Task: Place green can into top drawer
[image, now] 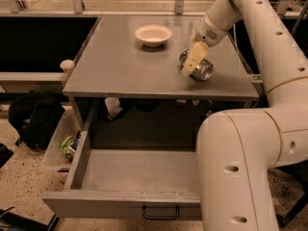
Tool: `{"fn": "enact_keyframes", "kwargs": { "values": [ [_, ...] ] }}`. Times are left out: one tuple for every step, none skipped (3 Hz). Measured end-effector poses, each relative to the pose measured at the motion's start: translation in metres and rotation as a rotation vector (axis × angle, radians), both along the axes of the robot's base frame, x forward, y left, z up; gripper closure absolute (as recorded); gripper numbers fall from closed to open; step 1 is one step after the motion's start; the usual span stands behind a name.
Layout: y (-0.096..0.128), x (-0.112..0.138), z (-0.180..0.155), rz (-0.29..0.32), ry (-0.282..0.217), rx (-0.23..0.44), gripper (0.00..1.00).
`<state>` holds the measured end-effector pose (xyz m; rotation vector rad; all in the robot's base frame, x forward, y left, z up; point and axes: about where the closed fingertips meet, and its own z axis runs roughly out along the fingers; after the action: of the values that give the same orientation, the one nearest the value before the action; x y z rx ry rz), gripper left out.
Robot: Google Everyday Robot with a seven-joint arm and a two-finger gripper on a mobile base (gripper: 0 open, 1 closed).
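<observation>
The grey table (120,66) stands with its flat top bare but for two things. The gripper (189,69) hangs low over the right half of the top, toward the near edge. Right at the gripper's tip lies the green can (202,70), tipped on its side on the tabletop, one silver end turned toward the front of the table; the gripper covers its middle. Well apart from the gripper, back and off to the left as I look at it, sits a pale pink bowl (153,34), upright, near the far edge. The stretch of tabletop left of the gripper is plain grey.
</observation>
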<state>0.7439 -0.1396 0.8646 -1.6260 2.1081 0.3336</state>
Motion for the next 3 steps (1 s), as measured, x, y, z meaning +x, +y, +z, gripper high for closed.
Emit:
{"fn": "enact_keyframes", "kwargs": {
  "values": [
    [0.004, 0.008, -0.002, -0.007, -0.018, 0.009, 0.00],
    [0.003, 0.011, -0.010, -0.023, -0.010, 0.009, 0.00],
    [-0.007, 0.003, -0.013, -0.052, -0.006, -0.006, 0.00]
  ]
}}
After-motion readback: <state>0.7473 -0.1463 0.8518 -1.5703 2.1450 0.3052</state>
